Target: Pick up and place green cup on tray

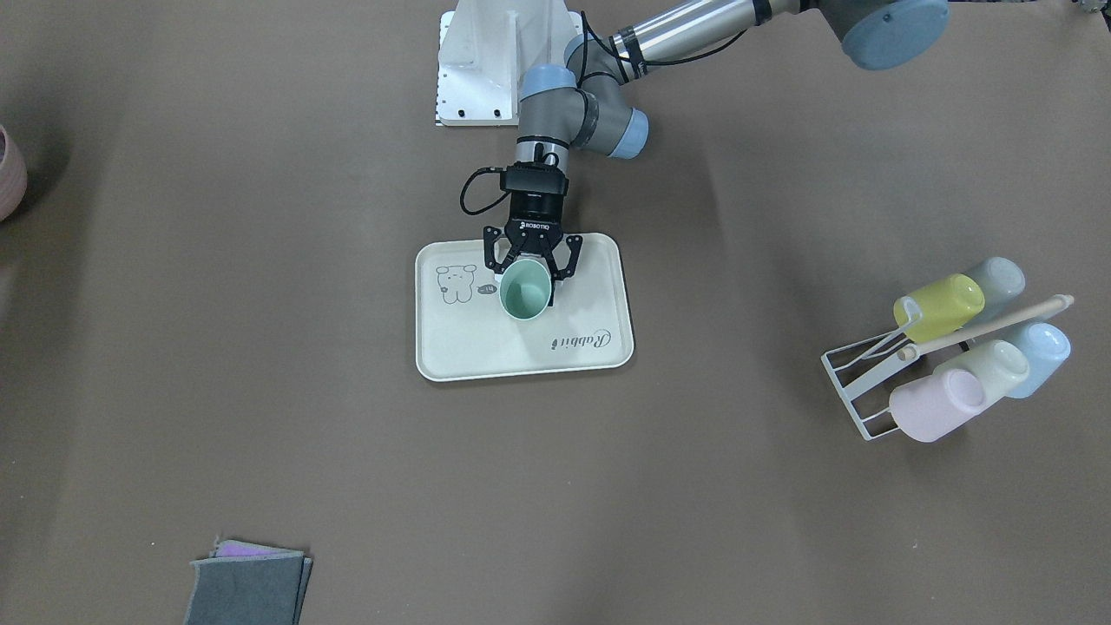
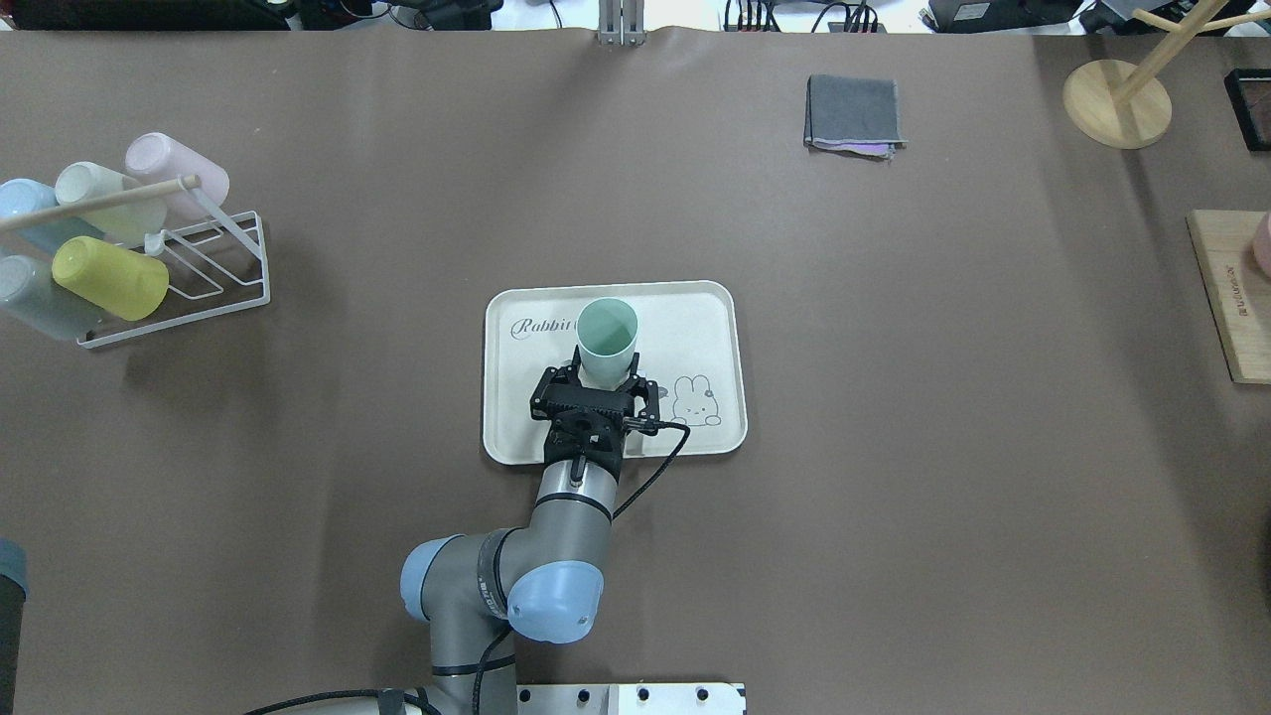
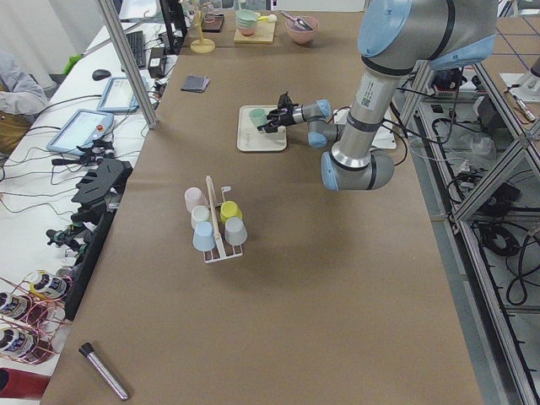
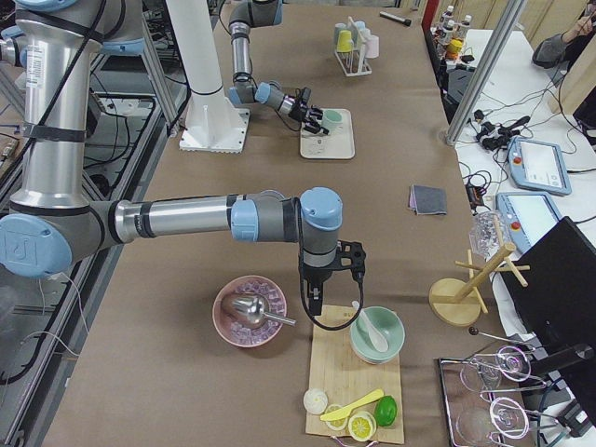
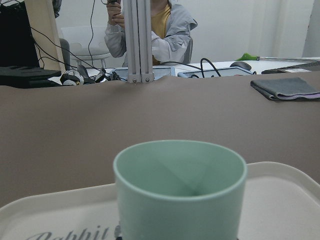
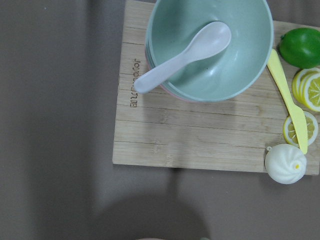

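Left gripper [image 2: 604, 377] reaches out from the robot's edge of the desk, with a finger against each side of the green cup [image 2: 607, 333] low on its wall. It looks closed on the cup rather than merely standing around it. The cup is upright, mouth up, over the tray [image 2: 695, 328], which lies near the middle of the desk, a little toward the robot's edge. The cup sits inside the rim, just beside the "Rabbit" script. No view shows whether its base rests on the tray floor or hangs just above it.

That hidden gap is the main risk. If the fingers part while the base is off the floor, the light, tapered tumbler would probably drop, wobble and possibly tip or roll toward the rim. If the base is down, the danger moves to the retreat. Uneven opening, or pulling back toward the robot's edge before both pads clear, could drag the cup or knock it over. The smooth tray might also slide on the brown cover if the cup is pressed down too hard. The cable [image 2: 655, 459] looping off the wrist hangs over the tray's near rim and might catch it on withdrawal.

The right gripper [image 4: 343, 265] hangs over a wooden board [image 6: 200, 145] near the desk's right end, and it is open and empty.
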You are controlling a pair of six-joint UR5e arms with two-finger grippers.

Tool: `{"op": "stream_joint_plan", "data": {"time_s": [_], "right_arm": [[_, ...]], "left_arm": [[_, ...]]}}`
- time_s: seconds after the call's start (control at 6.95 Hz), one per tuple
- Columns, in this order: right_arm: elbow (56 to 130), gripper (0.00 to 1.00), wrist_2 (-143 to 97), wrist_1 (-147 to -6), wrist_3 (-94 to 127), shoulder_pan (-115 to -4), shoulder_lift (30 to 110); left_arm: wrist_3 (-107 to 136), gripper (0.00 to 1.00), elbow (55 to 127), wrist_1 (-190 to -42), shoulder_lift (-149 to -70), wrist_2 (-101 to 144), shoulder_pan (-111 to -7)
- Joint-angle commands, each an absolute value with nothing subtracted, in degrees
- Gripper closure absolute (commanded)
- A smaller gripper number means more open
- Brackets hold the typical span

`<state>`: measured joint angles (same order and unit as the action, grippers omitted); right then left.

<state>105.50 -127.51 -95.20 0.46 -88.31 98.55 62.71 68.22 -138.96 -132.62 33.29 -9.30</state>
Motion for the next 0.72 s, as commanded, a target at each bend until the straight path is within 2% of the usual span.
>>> {"op": "stream_joint_plan", "data": {"time_s": [0.0,0.14,0.29,0.43,0.58], "right_arm": [[105.38,0.0,-129.98,-95.27,0.79,-89.91,99.4],[105.38,0.0,-130.08,-95.27,0.79,-89.91,99.49],[105.38,0.0,-129.99,-95.19,0.7,-89.91,99.49],[105.38,0.0,-129.99,-95.19,0.7,-89.91,99.41],[105.38,0.0,-129.99,-95.19,0.7,-89.91,99.4]], "left_arm": [[63.02,0.53,67.77,-138.96,-132.71,33.22,-8.88],[63.02,0.38,67.85,-138.96,-132.71,33.14,-8.79],[63.02,0.34,67.76,-138.96,-132.71,33.13,-8.53],[63.02,0.24,67.76,-138.96,-132.63,33.05,-8.53],[63.02,0.02,67.85,-138.96,-132.63,32.61,-8.44]]}}
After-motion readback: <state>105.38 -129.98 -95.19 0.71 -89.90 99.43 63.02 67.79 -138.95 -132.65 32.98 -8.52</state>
